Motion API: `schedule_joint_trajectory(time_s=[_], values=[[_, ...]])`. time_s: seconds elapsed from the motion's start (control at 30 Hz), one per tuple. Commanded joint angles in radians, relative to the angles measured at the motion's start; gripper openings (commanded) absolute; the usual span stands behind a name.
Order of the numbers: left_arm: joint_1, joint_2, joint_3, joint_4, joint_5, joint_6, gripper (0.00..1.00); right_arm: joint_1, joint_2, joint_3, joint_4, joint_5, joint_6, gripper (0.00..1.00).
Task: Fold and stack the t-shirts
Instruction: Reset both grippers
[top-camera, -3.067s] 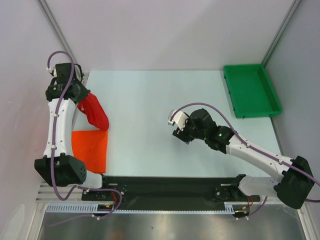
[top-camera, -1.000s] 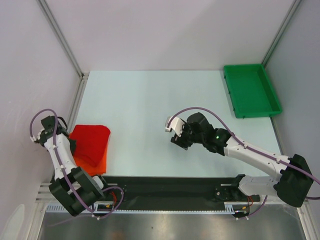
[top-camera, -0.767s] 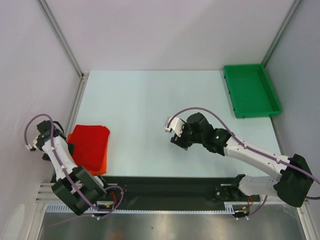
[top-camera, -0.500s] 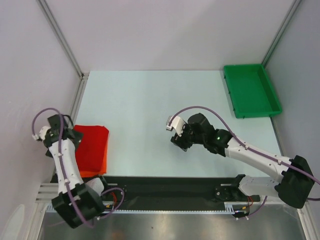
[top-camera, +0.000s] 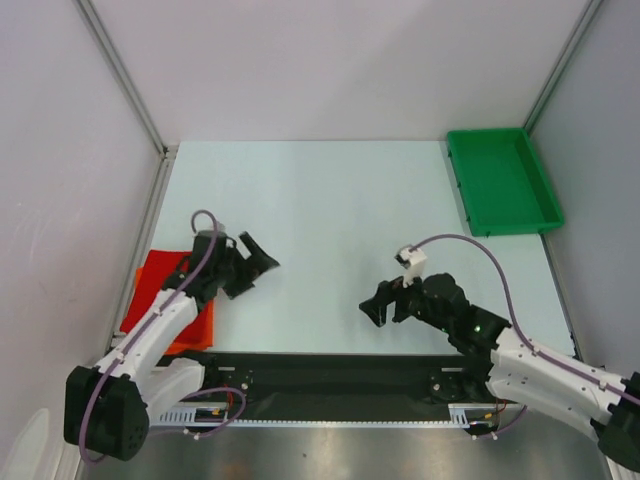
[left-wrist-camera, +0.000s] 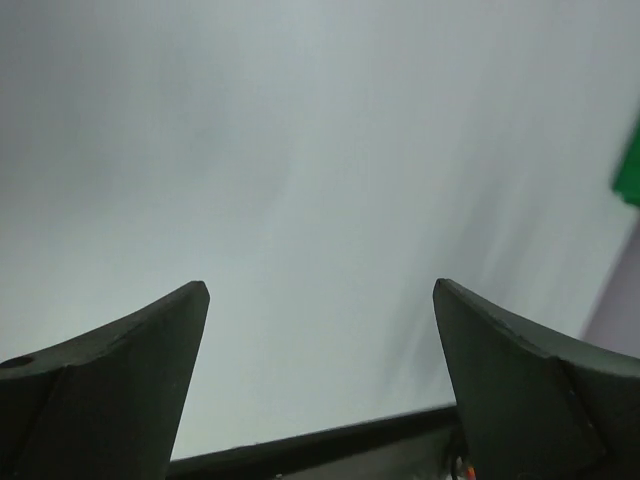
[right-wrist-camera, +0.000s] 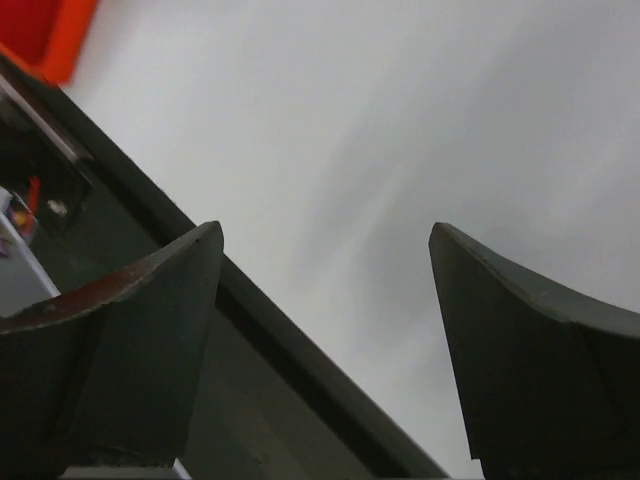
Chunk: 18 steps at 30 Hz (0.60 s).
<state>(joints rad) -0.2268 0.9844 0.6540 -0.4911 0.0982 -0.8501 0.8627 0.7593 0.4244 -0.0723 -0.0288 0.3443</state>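
T-shirts lie as one pile at the near left corner of the surface (top-camera: 330, 200): the red shirt (top-camera: 150, 278) is on top of the orange shirt (top-camera: 193, 332), whose edge shows only along the near and right sides. The right wrist view catches the same pile as a red and orange patch in its far corner.

The stack looks made, so the step in hand is probably getting the arms clear and checking the pile. To do it well, the left arm should rise before it swings, because its forearm passes right over the red cloth and a low sweep could drag the top layer off square. If the red edges need neatening, a light nudge from the side would suit better than a fresh pinch.

The left arm reaches forward and to the right from its base, crossing the pile, with the left pincer (top-camera: 258, 272) beyond the cloth over bare surface, its fingers spread wide and holding nothing. The right arm is bent low near the front rail, and the right pincer (top-camera: 378, 305) points left, also wide open and empty, well apart from the shirts.
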Motion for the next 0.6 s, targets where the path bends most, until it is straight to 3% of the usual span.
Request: schedule_joint_trajectory(time_s=[0.0, 0.17, 0.2, 0.27, 0.3, 0.4, 0.57], values=[[-0.055, -0.029, -0.183, 0.457, 0.365, -0.111, 1.00, -0.001, -0.143, -0.117, 0.103, 0.159, 0.362, 0.89], [-0.097, -0.105, -0.535, 0.978, 0.527, -0.311, 1.00, 0.002, -0.453, -0.375, 0.132, 0.274, 0.625, 1.00], [-0.097, -0.122, -0.580, 1.157, 0.558, -0.338, 1.00, 0.002, -0.583, -0.406, 0.125, 0.288, 0.707, 1.00], [-0.098, -0.145, -0.715, 1.340, 0.572, -0.429, 1.00, 0.010, -0.705, -0.469, 0.077, 0.322, 0.775, 1.00], [-0.097, -0.138, -0.756, 1.541, 0.574, -0.460, 1.00, 0.013, -0.725, -0.505, 0.091, 0.325, 0.803, 0.99], [-0.088, -0.098, -0.867, 1.771, 0.575, -0.537, 1.00, 0.024, -0.586, -0.503, 0.132, 0.337, 0.906, 1.00], [-0.088, -0.092, -0.870, 1.954, 0.633, -0.579, 1.00, 0.032, -0.564, -0.509, 0.120, 0.337, 0.996, 1.00]])
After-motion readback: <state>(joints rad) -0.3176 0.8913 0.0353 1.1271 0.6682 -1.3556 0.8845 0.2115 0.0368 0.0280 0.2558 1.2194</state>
